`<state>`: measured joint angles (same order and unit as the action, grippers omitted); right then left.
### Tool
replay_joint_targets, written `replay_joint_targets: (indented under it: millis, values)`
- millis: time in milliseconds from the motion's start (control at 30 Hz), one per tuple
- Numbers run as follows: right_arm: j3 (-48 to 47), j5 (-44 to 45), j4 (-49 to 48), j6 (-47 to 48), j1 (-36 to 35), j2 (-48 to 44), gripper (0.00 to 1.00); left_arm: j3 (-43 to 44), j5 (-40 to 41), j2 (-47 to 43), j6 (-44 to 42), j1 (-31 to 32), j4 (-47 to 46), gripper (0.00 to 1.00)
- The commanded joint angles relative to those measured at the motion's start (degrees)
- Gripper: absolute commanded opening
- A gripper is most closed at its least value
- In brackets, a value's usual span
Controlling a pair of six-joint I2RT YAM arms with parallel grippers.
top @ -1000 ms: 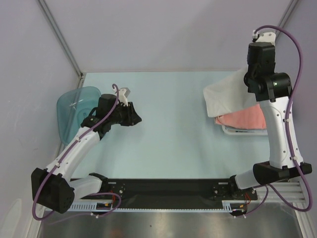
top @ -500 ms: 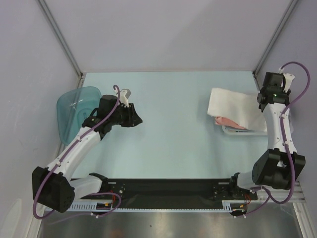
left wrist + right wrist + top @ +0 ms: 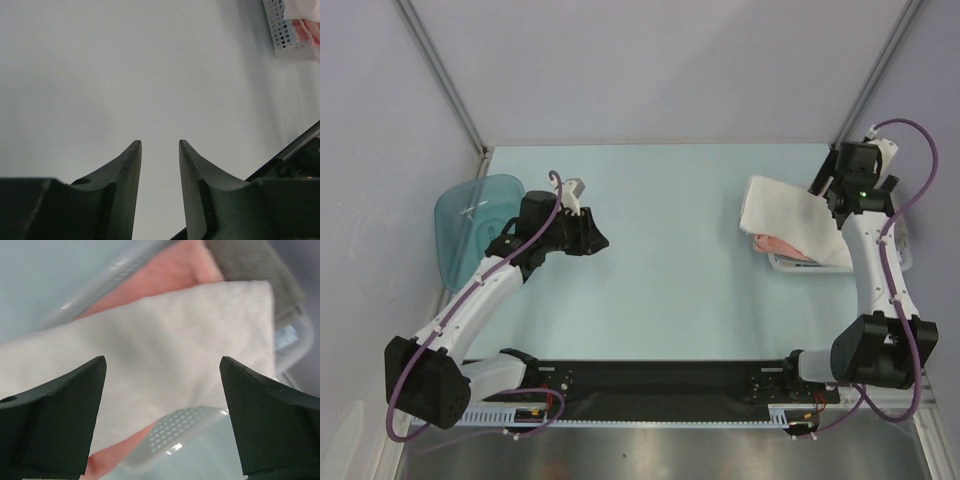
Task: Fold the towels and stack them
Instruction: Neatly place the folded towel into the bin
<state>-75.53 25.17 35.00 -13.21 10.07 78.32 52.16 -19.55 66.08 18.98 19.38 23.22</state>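
Note:
A white towel (image 3: 788,213) lies draped over the white lattice basket (image 3: 808,266) at the right, spilling over its left rim. Under it lies a salmon-pink towel (image 3: 772,244). In the right wrist view the white towel (image 3: 165,335) covers the pink towel (image 3: 167,270), and a grey towel (image 3: 255,262) lies beside them. My right gripper (image 3: 823,186) (image 3: 162,372) hangs wide open just above the white towel, holding nothing. My left gripper (image 3: 597,241) (image 3: 160,145) hovers open over the bare table at centre left.
A translucent blue tub (image 3: 470,222) stands at the left table edge beside the left arm. The basket's rim (image 3: 187,427) runs under the right gripper. The left wrist view catches the basket (image 3: 284,30) far off. Grey walls close in the back and sides.
My right gripper has let go of the white towel, which has dropped from its raised drape onto the basket. The right arm has come down to the far right. The left arm has barely moved.

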Motion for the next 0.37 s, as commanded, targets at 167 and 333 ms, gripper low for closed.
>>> replay_joint_targets:
  millis: [167,333]
  values:
    - [-0.6,-3.46,-9.5,-4.19,-20.05,-9.58,1.0,0.05,1.18,-2.98,-1.32,0.14,-1.6,0.43]
    - [1.78,1.99,-11.53,-4.2,-27.72,-10.38,1.0,0.22,2.15,-4.21,-1.67,0.14,-1.25,0.43]
